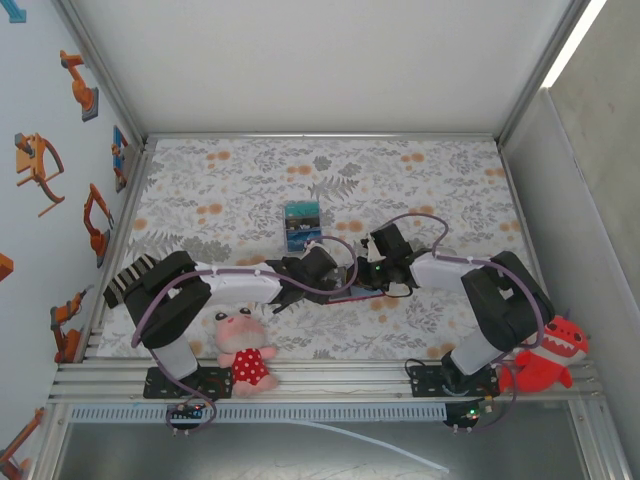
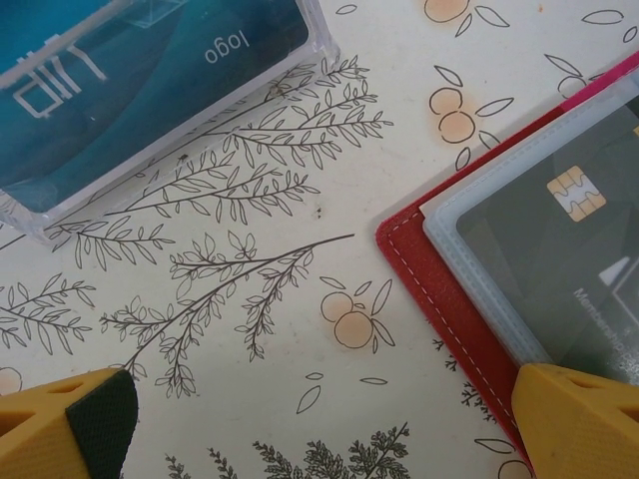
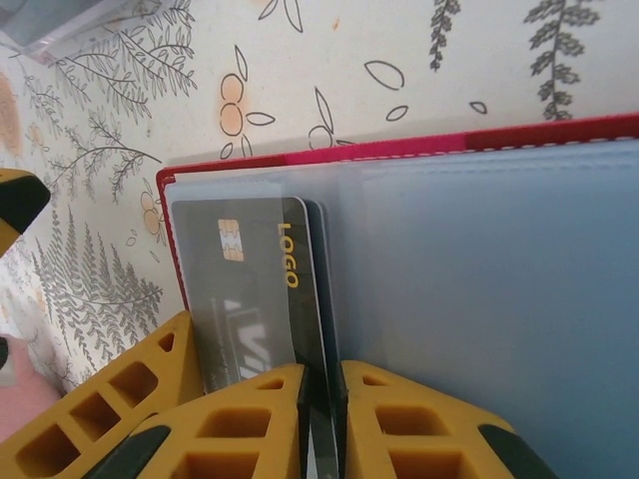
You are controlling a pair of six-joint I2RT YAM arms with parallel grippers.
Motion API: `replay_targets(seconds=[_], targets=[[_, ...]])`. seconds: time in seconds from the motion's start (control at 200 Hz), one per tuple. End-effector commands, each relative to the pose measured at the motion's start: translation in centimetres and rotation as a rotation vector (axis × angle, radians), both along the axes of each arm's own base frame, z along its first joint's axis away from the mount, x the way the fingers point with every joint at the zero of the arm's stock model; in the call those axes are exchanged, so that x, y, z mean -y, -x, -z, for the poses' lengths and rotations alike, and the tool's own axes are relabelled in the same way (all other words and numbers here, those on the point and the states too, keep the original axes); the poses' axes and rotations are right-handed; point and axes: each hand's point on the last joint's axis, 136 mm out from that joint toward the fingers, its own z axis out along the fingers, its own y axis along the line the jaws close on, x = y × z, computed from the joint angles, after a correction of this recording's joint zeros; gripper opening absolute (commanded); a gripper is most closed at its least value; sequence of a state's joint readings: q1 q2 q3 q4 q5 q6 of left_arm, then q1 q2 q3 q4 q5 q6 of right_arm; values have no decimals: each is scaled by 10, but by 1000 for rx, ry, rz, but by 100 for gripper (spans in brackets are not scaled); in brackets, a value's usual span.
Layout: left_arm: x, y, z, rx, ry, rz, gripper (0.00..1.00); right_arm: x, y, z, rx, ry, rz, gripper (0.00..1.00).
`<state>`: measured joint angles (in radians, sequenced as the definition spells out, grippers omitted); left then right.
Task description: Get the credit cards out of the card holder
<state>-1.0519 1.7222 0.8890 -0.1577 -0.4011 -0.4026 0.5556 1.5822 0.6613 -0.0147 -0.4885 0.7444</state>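
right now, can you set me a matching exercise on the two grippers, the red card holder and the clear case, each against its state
Things:
1. left gripper
2. right gripper
3. card holder
4. clear case

States:
a. red, lying open
b. has a teal card inside
c. open wide, holding nothing
d. part open around a credit card's edge

Pairs: 1-c, 2-d, 3-a, 4-b

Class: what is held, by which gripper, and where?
Right gripper is still closing around the end of a credit card protruding from the card holder and holds nothing yet; left gripper, open, holds nothing.
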Motion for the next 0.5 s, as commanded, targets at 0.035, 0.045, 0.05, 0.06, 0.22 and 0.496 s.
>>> replay_targets(seconds=[0.035, 0.045, 0.05, 0.06, 0.22, 0.496], targets=[[-9, 4, 9, -24, -62, -9, 97, -6, 2, -3, -14, -64, -4, 16], [-9, 4, 8, -24, -62, -10, 97, -6, 2, -3, -14, -66, -5, 16], [-9, 4, 8, -24, -61, -9, 97, -6, 3, -3, -15, -66, -5, 16], [-9, 4, 8, -24, -62, -8, 97, -6, 3, -3, -14, -67, -6, 16], [-10, 4, 7, -23, -65, -12, 97, -7, 4, -3, -14, -76, -9, 16], [-13, 4, 3, -14, -76, -19, 97, -4, 4, 0, -7, -73, 1, 3]])
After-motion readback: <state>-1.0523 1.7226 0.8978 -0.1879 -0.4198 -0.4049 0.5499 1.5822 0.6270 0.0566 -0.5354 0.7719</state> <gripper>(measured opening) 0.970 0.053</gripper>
